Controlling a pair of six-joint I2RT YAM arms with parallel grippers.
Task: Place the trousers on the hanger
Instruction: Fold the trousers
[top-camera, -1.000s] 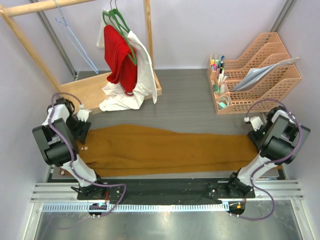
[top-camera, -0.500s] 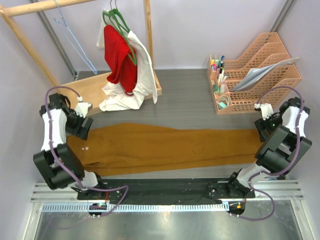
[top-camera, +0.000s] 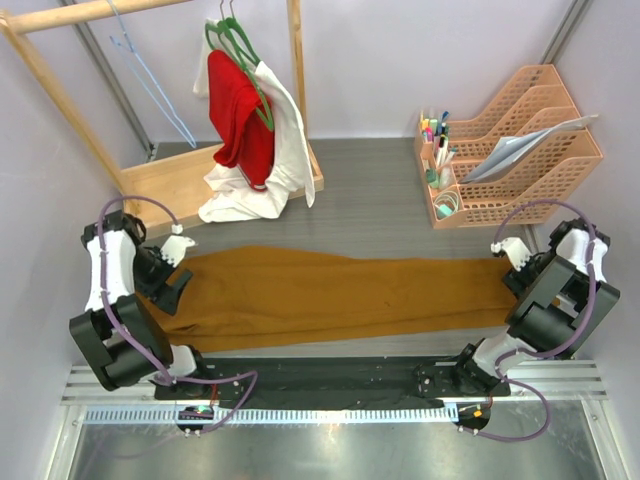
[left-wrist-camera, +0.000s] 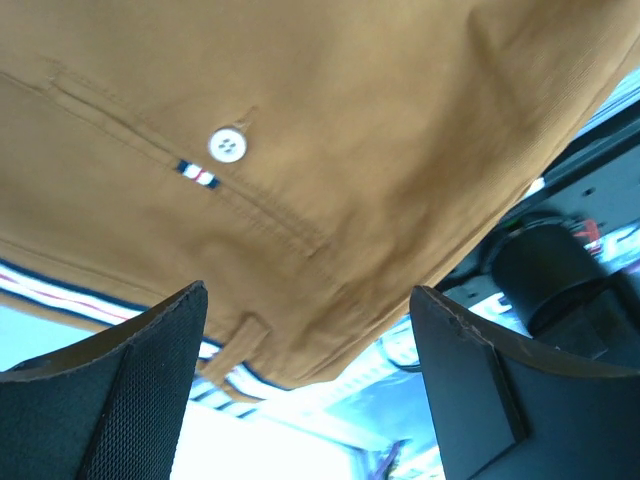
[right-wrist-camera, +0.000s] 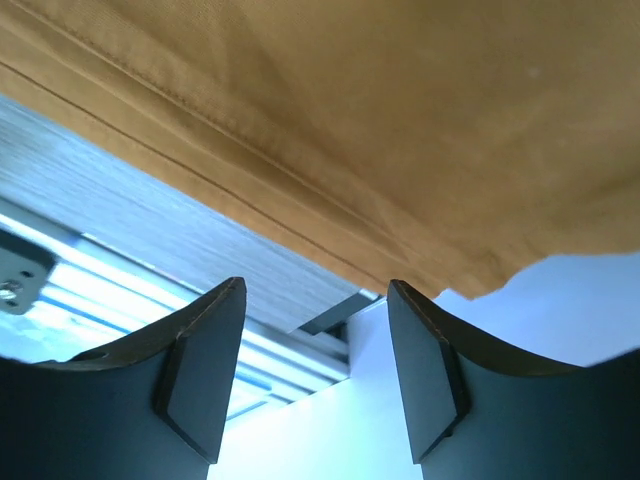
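Grey bench (top-camera: 380, 190) carries the trousers (top-camera: 330, 295) flat along its near side, left jaws and right jaws wide at either end, the hanger (top-camera: 165, 100) bare far-left: hanging seems not yet begun.

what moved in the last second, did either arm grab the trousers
Both arms pulled away a little, then swung back in. The left end effector settles at the waistband, slightly nearer than before; the right end effector returns to the leg ends. Both are open, gripping nothing. The trousers stay flat on the table, the hanger on its rail.
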